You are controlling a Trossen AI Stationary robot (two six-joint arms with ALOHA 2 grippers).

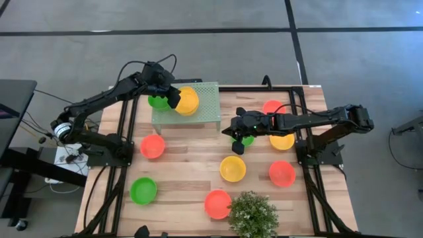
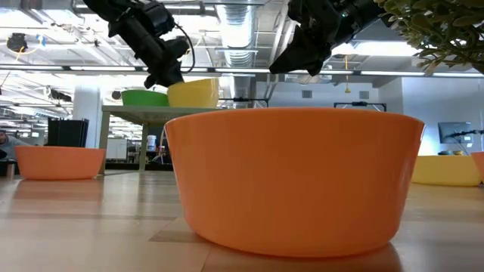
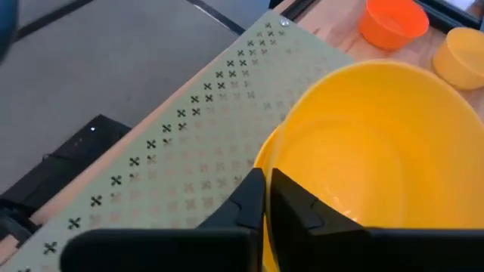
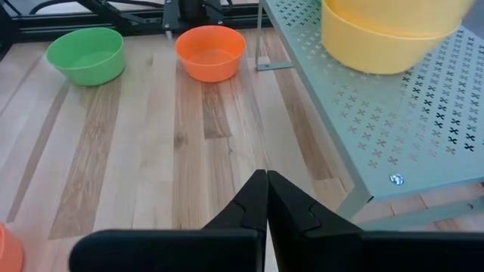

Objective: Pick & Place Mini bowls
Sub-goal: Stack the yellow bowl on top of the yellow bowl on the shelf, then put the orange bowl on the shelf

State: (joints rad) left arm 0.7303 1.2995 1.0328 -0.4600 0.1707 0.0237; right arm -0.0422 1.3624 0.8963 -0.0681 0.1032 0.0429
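A yellow mini bowl [image 1: 188,100] sits on the pale green perforated stand [image 1: 205,111] at the far left, beside a green mini bowl [image 1: 157,102]. In the right wrist view the yellow bowl [image 4: 393,15] lies tilted inside a second yellow bowl [image 4: 378,53]. My left gripper [image 3: 266,185] is shut at its rim. My right gripper [image 1: 238,147] hangs shut and empty over the table's middle, above a partly hidden green mini bowl [image 1: 247,139]. Several more orange, yellow and green mini bowls rest on the wooden table. My left gripper pinches the yellow bowl's rim [image 3: 262,155] on the side toward the table's left, one finger outside the wall and one inside. The fingers come slanting down from the table's left. The bowl stays on the stand, tilted.
Loose bowls: orange [image 1: 153,146], green [image 1: 143,190], yellow [image 1: 232,168], orange [image 1: 217,203], orange [image 1: 282,173], yellow [image 1: 282,141], orange [image 1: 272,106], green. A potted plant [image 1: 252,213] stands at the near edge. The stand's near-right leg [image 4: 355,198] is close to my right gripper.
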